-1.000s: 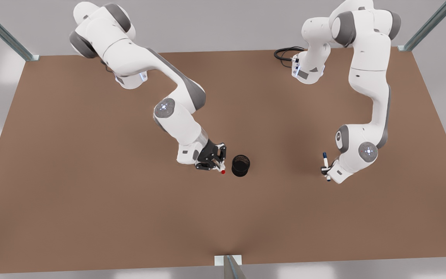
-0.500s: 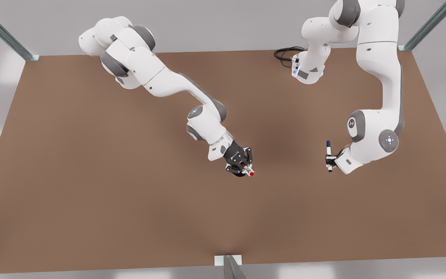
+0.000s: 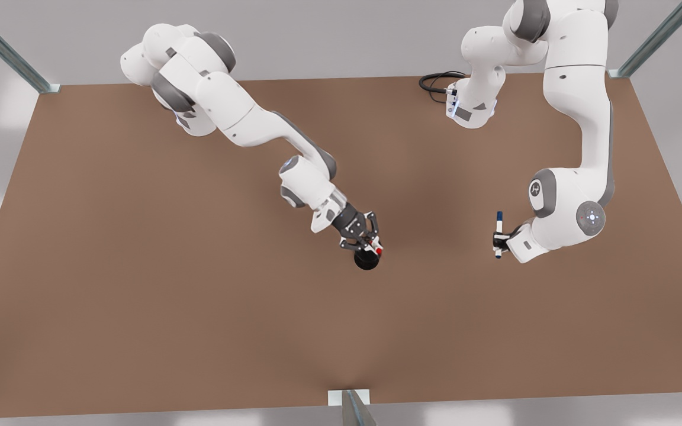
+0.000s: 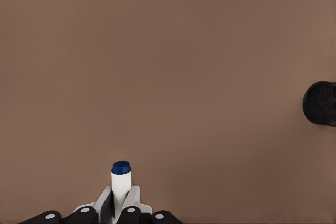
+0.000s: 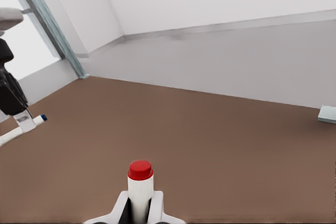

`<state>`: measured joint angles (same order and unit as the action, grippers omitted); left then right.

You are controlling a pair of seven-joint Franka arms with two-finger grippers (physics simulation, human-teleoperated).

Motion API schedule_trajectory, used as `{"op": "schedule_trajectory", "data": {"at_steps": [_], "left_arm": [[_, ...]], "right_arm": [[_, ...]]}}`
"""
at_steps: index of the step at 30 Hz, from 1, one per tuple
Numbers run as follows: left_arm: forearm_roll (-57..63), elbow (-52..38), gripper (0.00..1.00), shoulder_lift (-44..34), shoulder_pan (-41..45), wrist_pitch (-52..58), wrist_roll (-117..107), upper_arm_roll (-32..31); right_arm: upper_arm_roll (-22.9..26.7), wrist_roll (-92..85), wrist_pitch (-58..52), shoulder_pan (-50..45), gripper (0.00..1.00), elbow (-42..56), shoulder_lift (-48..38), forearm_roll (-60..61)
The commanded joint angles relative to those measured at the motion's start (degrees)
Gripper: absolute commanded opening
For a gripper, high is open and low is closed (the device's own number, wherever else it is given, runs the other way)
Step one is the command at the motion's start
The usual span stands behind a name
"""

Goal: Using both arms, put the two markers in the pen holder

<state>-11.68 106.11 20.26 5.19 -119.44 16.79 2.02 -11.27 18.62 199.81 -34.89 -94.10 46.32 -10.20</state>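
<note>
Two markers are each held in closed jaws. The right gripper (image 3: 370,245) grips the red-capped marker (image 3: 378,251) directly over the pen holder (image 3: 366,261), cap end tilted out toward the front view's right. To do this well, I'd judge the marker should tip more upright over the holder's mouth before release, or it may catch the rim. Well apart from the holder, toward the front view's right, the left gripper (image 3: 498,239) waits, gripping the blue-capped marker (image 3: 499,228). Nothing on the brown surface (image 3: 140,266) lies between them.
</note>
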Motion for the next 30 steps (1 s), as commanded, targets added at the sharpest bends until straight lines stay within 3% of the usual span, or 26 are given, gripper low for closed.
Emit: {"op": "schedule_trajectory", "data": {"at_steps": [1,12,13,14,18,22,24,25,26,28,30], "left_arm": [[-0.8,-0.02,0.21,-0.04,0.08,0.53,5.18,0.0],[-2.12,-0.9,0.21,-0.66,1.66,0.53,4.48,-0.61],[-2.56,-2.74,0.21,-0.48,2.02,1.66,4.92,-1.14],[-3.09,-5.12,0.21,-0.22,2.02,3.43,5.62,-2.37],[-7.92,-8.81,0.21,-0.04,2.02,3.52,19.94,-4.04],[-11.26,-16.71,0.21,2.24,1.84,2.73,26.71,-12.65],[-14.95,-22.7,0.21,5.32,1.93,0.62,34.35,-16.52],[-18.47,-22.7,0.21,5.67,2.02,-2.8,38.66,-18.45],[-21.28,-22.7,0.21,6.55,2.02,-6.67,42.09,-20.91],[-26.38,-22.7,0.21,7.78,2.02,-12.13,48.16,-24.7],[-31.21,-22.17,0.21,8.04,3.33,-14.76,52.11,-25.14]], "right_arm": [[0.02,-0.07,1.55,0.25,0.21,-0.73,0.08,0.18],[1.34,-5.52,1.55,0.08,0.21,-1.88,2.19,0.27],[1.34,-5.52,1.55,0.26,0.54,-1.97,2.28,0.35],[1.34,-5.52,1.55,0.34,1.0,-1.96,2.28,0.35],[1.52,-5.7,-0.47,1.4,1.0,-1.35,0.61,0.35],[-0.32,-6.23,-56.41,13.78,1.0,7.52,-19.5,-0.97],[-0.77,-6.49,-86.49,22.92,1.0,16.4,-23.82,2.11],[0.02,-6.58,-99.25,27.32,1.0,18.78,-27.07,2.73],[4.14,-8.86,-110.24,27.77,1.0,18.69,-31.03,2.82],[13.03,-15.63,-112.18,27.5,1.0,14.39,-33.93,8.26],[11.37,-15.63,-108.23,29.43,1.0,8.58,-37.27,8.18]]}}
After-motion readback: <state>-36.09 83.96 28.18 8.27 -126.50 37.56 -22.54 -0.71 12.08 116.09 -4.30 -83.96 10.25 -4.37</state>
